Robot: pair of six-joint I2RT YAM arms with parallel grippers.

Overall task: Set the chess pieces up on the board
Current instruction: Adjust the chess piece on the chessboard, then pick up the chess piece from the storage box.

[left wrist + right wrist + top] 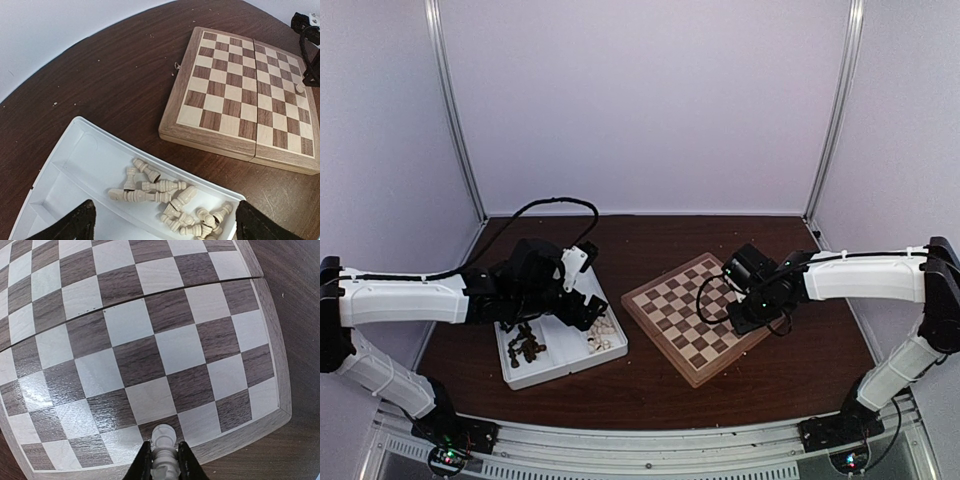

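Over board [150,340], right gripper [163,446] around piece [163,435]

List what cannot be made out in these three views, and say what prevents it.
- Right wrist: top of the cream piece, hidden between the right fingers and cut off by the bottom edge; whether the base touches the board is unclear.
- Top view: the dark pieces in the tray are too small to count or identify.
- Left wrist: most of the tray's second compartment, cut off by the bottom edge.
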